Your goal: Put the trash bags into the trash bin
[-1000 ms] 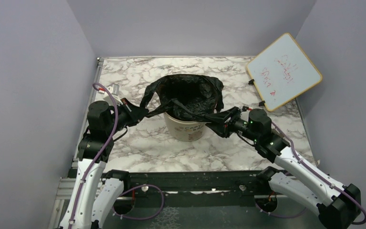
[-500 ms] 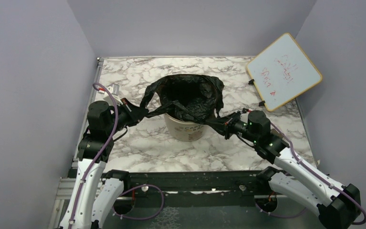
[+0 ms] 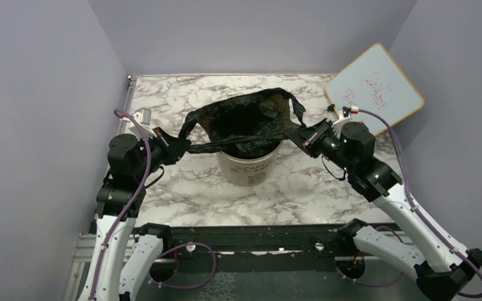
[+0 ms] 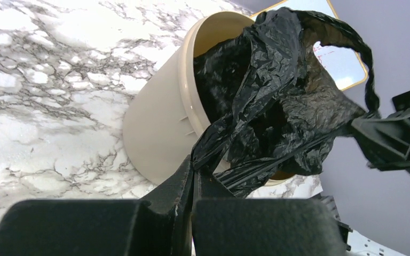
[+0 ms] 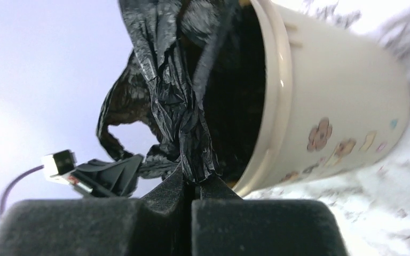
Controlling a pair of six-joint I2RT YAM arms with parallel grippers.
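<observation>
A glossy black trash bag (image 3: 241, 119) hangs over and partly inside the round beige trash bin (image 3: 248, 168) at the middle of the marble table. My left gripper (image 3: 179, 145) is shut on the bag's left edge, left of the bin; in the left wrist view the plastic (image 4: 256, 106) runs from the pinched jaws (image 4: 195, 162) up over the bin's rim (image 4: 184, 80). My right gripper (image 3: 304, 136) is shut on the bag's right edge, raised to the right of the bin. In the right wrist view the gathered plastic (image 5: 184, 106) enters the jaws (image 5: 193, 181) beside the bin (image 5: 325, 101). The bag is stretched taut between both grippers.
A white board with a yellow frame (image 3: 374, 94) leans at the back right, close behind the right arm. Purple walls enclose the table on the left, back and right. A metal rail (image 3: 128, 100) runs along the table's left edge.
My right gripper closed on the bag's right edge, then rose and moved back-right, pulling the bag taut over the bin. The left gripper kept its grip and shifted slightly left.
</observation>
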